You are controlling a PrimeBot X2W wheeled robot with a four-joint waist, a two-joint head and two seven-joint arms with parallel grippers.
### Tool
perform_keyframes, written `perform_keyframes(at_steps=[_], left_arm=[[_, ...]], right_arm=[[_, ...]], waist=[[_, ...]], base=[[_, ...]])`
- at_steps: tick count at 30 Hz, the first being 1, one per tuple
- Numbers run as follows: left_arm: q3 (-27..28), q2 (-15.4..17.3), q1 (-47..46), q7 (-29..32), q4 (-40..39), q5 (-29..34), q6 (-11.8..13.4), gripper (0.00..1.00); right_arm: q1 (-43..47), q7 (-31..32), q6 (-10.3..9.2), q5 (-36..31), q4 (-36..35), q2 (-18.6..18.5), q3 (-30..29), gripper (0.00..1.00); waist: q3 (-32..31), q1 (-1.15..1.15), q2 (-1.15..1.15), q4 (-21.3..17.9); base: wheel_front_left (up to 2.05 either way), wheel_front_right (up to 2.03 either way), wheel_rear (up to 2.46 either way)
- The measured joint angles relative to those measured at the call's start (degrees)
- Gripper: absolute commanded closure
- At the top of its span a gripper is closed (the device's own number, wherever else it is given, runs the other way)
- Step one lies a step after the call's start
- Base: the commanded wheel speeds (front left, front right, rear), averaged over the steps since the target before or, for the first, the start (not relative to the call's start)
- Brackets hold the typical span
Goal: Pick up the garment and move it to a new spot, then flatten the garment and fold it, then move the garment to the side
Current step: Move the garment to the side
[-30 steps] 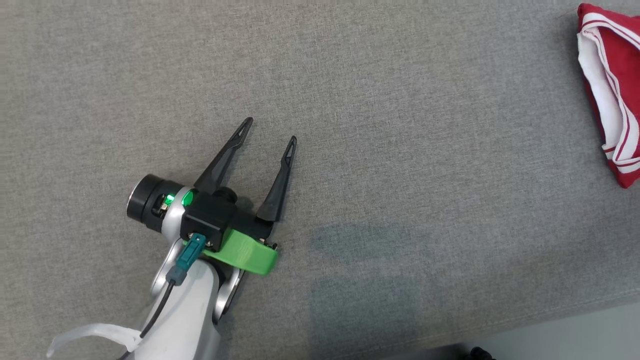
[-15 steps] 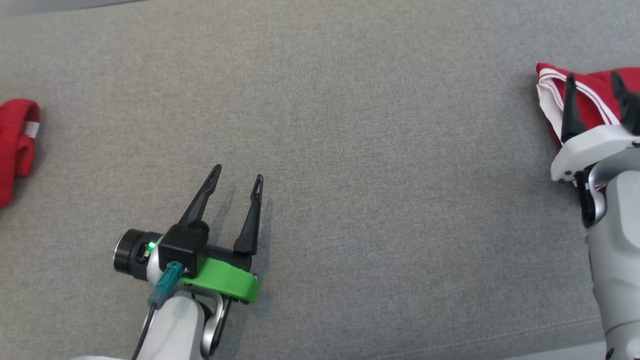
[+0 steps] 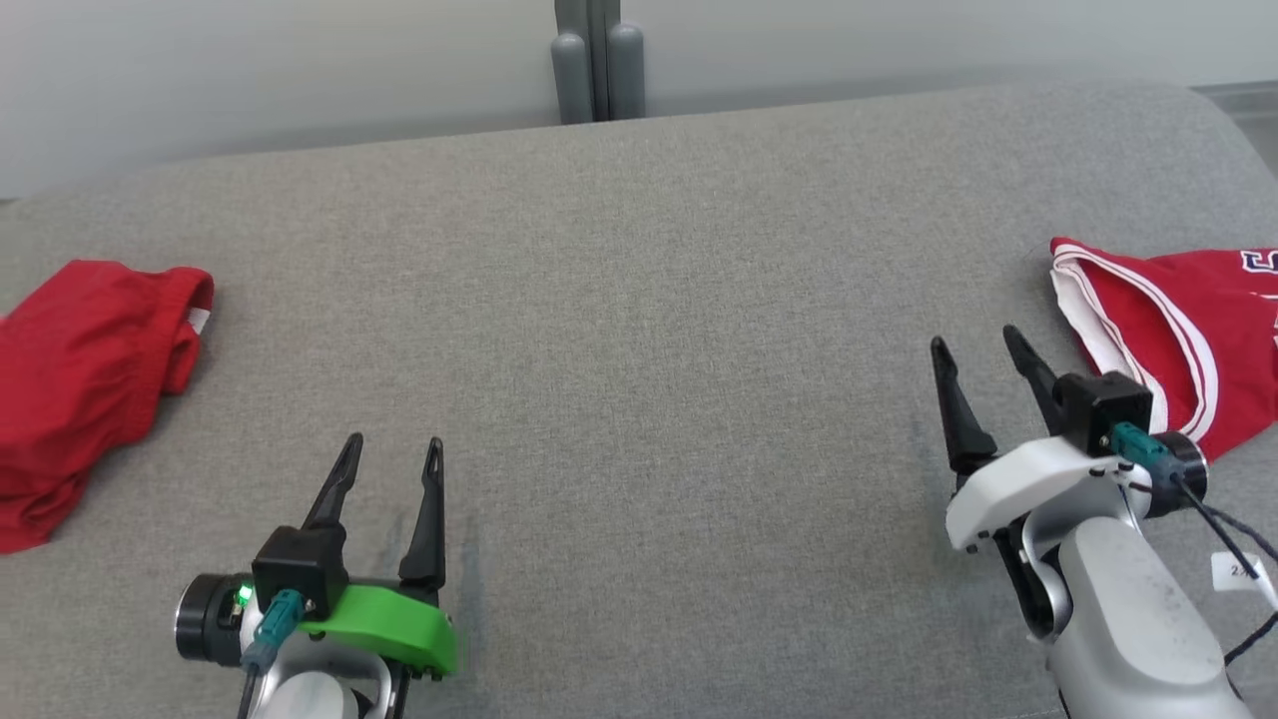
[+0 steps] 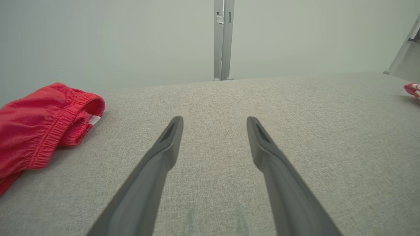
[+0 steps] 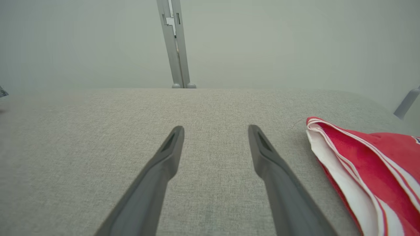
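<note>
A plain red garment (image 3: 80, 379) with an elastic waistband lies bunched at the left end of the grey cushioned surface (image 3: 639, 300); the left wrist view shows it (image 4: 39, 121) left of the fingers. A red garment with white stripes (image 3: 1168, 340) lies folded at the right end, seen close in the right wrist view (image 5: 370, 157). My left gripper (image 3: 394, 441) stands open and empty near the front left, well apart from the plain red garment. My right gripper (image 3: 973, 338) is open and empty too, just left of the striped garment. Both hover low over bare fabric (image 4: 215, 118) (image 5: 216, 127).
A pale wall and a grey upright post (image 3: 597, 60) stand behind the surface's far edge. The surface rounds off at its far right corner. A wide stretch of bare grey fabric lies between the two garments. A black cable trails from my right wrist (image 3: 1213, 524).
The head view has tilted up and shifted, so the far edge, the wall, both garments and both grippers now show. Both grippers have stayed open and empty.
</note>
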Motion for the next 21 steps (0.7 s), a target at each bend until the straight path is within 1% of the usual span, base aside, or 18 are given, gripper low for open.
perform_keyframes(at_steps=[5,12,21], left_arm=[[1.6,0.0,2.4,0.0,1.9,-0.5,1.1,0.0],[4.2,0.0,4.3,0.0,3.3,-1.1,2.5,0.0],[5.0,0.0,6.3,0.0,3.6,-1.6,3.1,0.0]], right_arm=[[5.5,0.0,0.0,0.7,-2.4,1.0,1.1,0.0],[10.8,0.0,0.0,-0.1,-5.8,2.8,-1.1,0.0],[14.8,0.0,-0.01,-1.9,-8.9,3.6,-1.2,0.0]], waist=[[-3.5,0.0,0.0,1.0],[-6.7,0.0,0.0,2.0],[-8.5,0.0,0.0,1.4]], base=[[0.0,0.0,0.0],[0.0,0.0,0.0],[0.0,0.0,0.0]])
